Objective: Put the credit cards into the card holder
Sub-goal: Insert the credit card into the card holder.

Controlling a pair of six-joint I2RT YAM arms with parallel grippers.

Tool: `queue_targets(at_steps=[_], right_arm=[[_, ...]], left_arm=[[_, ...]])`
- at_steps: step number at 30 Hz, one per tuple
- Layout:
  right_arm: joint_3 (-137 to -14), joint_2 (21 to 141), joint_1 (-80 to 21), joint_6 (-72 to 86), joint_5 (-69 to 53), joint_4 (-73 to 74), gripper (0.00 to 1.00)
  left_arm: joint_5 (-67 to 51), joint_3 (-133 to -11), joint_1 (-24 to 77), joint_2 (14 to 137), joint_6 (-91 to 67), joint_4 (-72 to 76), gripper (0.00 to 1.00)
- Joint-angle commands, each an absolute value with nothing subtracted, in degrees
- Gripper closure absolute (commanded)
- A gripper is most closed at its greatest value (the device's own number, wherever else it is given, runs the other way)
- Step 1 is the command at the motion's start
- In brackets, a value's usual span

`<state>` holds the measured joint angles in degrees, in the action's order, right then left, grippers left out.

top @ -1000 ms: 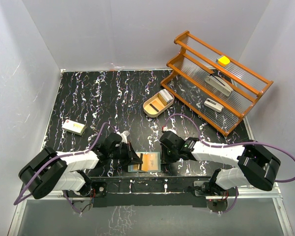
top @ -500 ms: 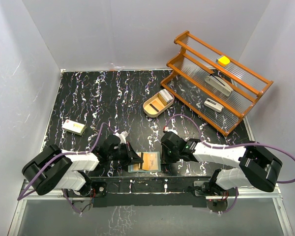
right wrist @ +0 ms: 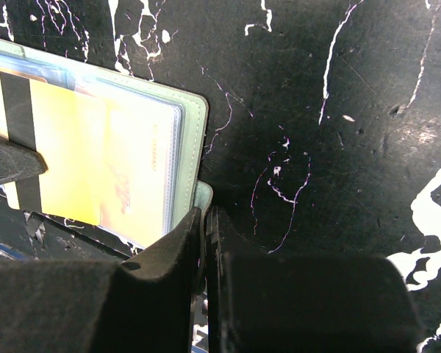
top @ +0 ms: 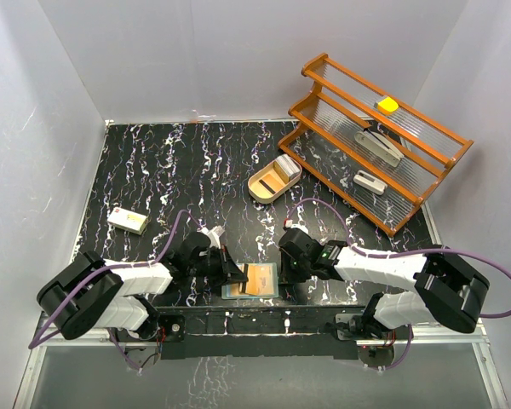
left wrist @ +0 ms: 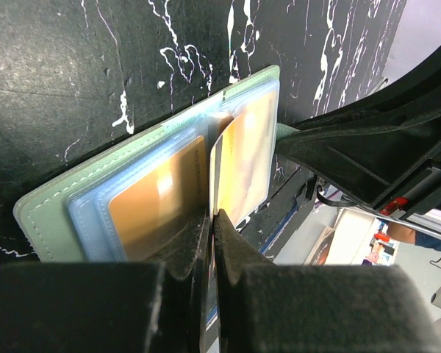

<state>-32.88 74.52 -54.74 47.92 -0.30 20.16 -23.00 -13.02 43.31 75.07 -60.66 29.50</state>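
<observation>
The teal-green card holder [top: 254, 279] lies open at the table's near edge, with orange-tan cards in its pale blue pockets. In the left wrist view the card holder [left wrist: 95, 191] shows its pockets, and my left gripper [left wrist: 212, 215] is shut on a yellow credit card [left wrist: 216, 165] held on edge over the middle fold. My left gripper [top: 235, 274] sits at the holder's left side. My right gripper [top: 283, 271] is at its right side, shut on the holder's small snap tab [right wrist: 203, 195]. The yellow card in my left gripper has a black stripe [right wrist: 81, 158], and only its right end is at the right pocket.
An oval tan wooden tray [top: 273, 179] with more cards stands mid-table. An orange wooden rack [top: 375, 141] holding small items fills the back right. A small white box [top: 128, 220] lies at the left. The table's near edge runs just below the holder.
My left gripper has shifted slightly right toward the holder's middle. The right arm and the holder have barely moved.
</observation>
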Motion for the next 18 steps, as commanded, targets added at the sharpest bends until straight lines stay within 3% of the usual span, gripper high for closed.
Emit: queue_targets(at_steps=[1,11,18], right_arm=[[-32.09,73.96,-55.46,48.54,-0.57,17.04,0.96],[-31.20,73.04,-55.55,50.19,-0.81,16.35,0.96],[-31.12,72.77,-55.62,50.43,-0.59,16.44,0.96]], left_arm=[[-18.56,-13.17,43.48,75.28,-58.17,25.41,1.00],[-18.97,-11.60,43.51,75.50,-57.51,29.39,1.00],[-19.35,-15.09,43.50,75.67,-52.54,22.70,1.00]])
